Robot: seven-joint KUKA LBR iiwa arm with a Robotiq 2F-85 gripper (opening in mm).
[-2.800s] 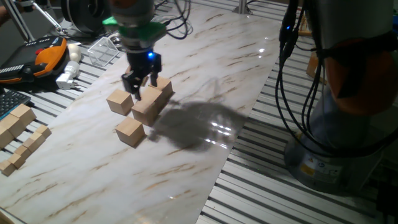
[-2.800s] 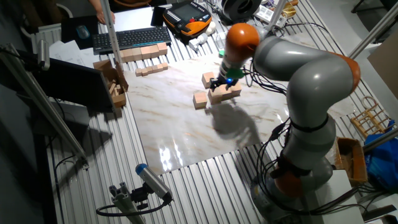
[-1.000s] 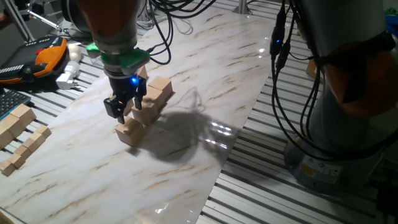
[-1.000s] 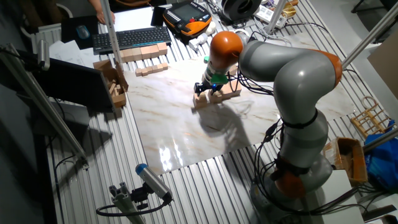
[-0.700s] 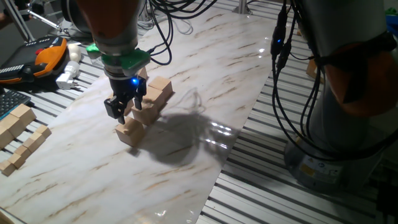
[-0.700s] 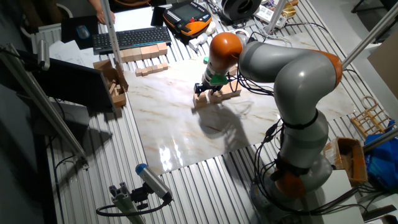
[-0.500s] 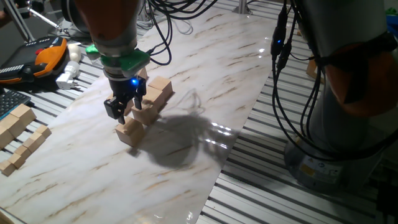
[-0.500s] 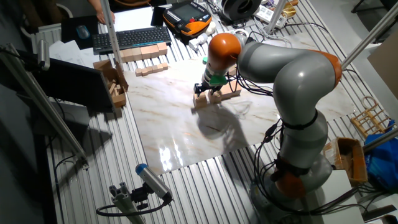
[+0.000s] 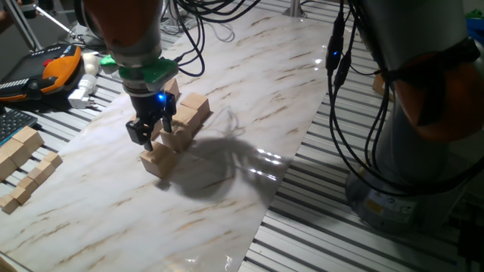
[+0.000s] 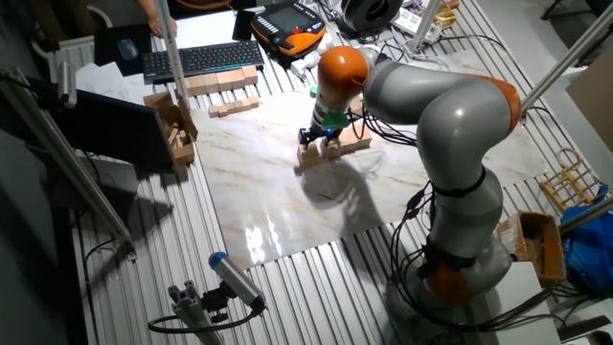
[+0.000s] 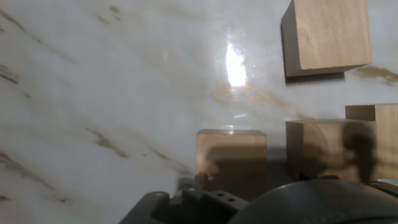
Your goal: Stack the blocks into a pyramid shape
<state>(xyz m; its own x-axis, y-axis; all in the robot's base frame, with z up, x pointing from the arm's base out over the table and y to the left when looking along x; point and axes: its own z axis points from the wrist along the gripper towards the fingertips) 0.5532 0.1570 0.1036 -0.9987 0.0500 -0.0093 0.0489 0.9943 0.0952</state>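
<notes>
Gripper [image 9: 149, 134]: fingers spread wide, holding nothing, poised directly over nearest block [image 9: 157, 160] on table [image 9: 249, 113]; remaining blocks [image 9: 187, 115] clustered just beyond, far-right.

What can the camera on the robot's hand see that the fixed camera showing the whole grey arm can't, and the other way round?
Only the hand view shows the wood grain close up: a block just ahead of the tool, a gap beside it, then another block, and one lone block further off. Only the wide fixed view shows the whole arm, the keyboard and the spare wooden pieces. Both share the marble board and the blocks under the tool.
</notes>
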